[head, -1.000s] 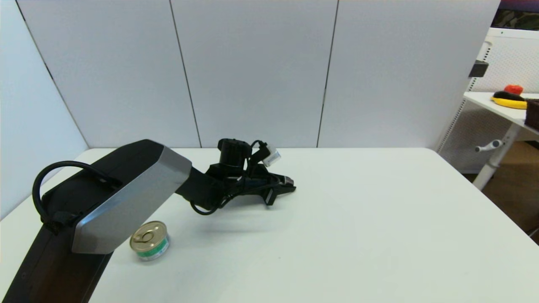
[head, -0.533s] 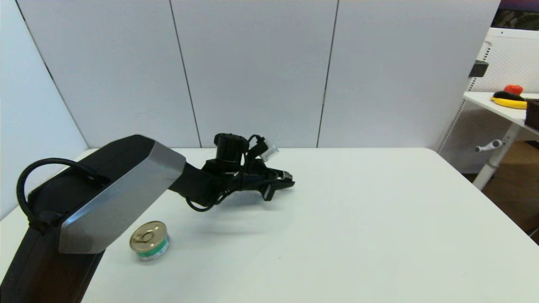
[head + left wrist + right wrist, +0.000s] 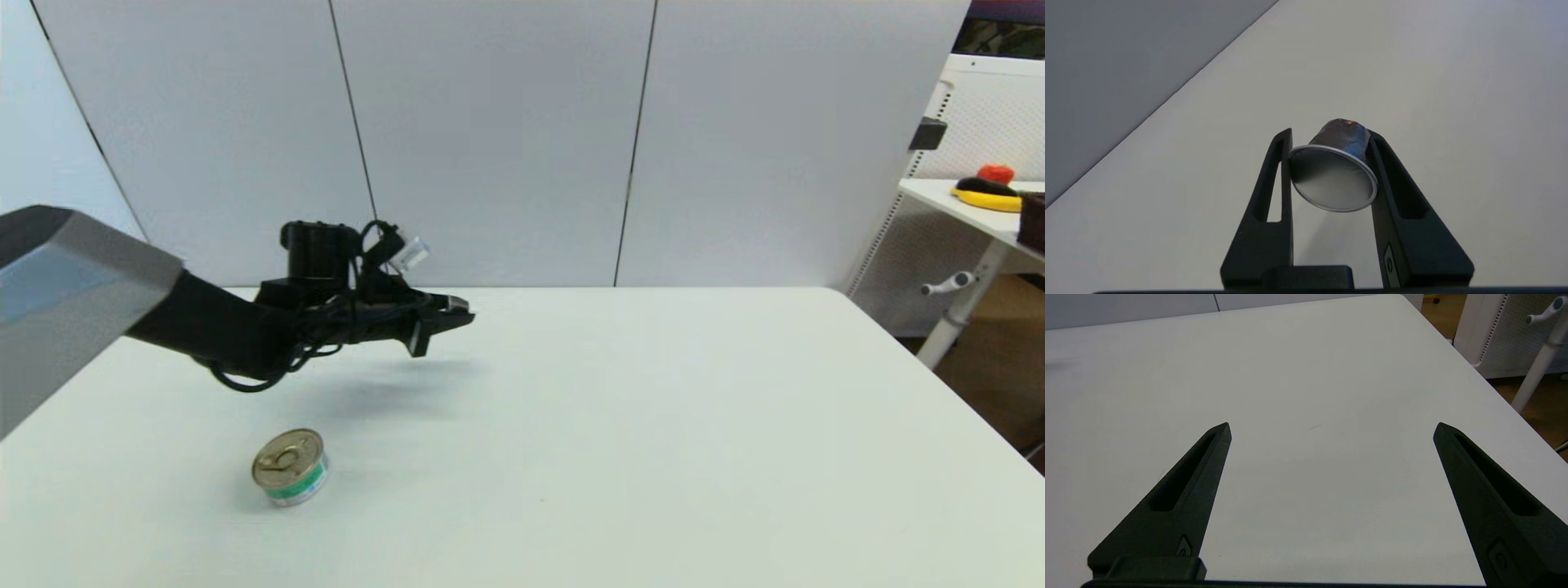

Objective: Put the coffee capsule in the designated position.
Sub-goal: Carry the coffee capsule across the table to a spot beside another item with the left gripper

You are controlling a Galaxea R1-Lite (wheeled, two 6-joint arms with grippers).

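Left wrist view shows my left pincer (image 3: 1331,143) closed on the coffee capsule (image 3: 1336,173), which sits pinched between my two fingertips. Its long axis runs along my fingers: the silver foil face looks back toward my wrist and the dark narrow end points ahead, slightly tilted. The white desk (image 3: 1453,102) lies well below the capsule, bare ahead of my tips, but I judge the coming move to be a carry left and back toward the tin, still raised. The round tin (image 3: 290,467) stands nearer to me than my wrist and beneath it. My right pincer (image 3: 1331,428) hangs idle, fingers wide apart, holding nothing.
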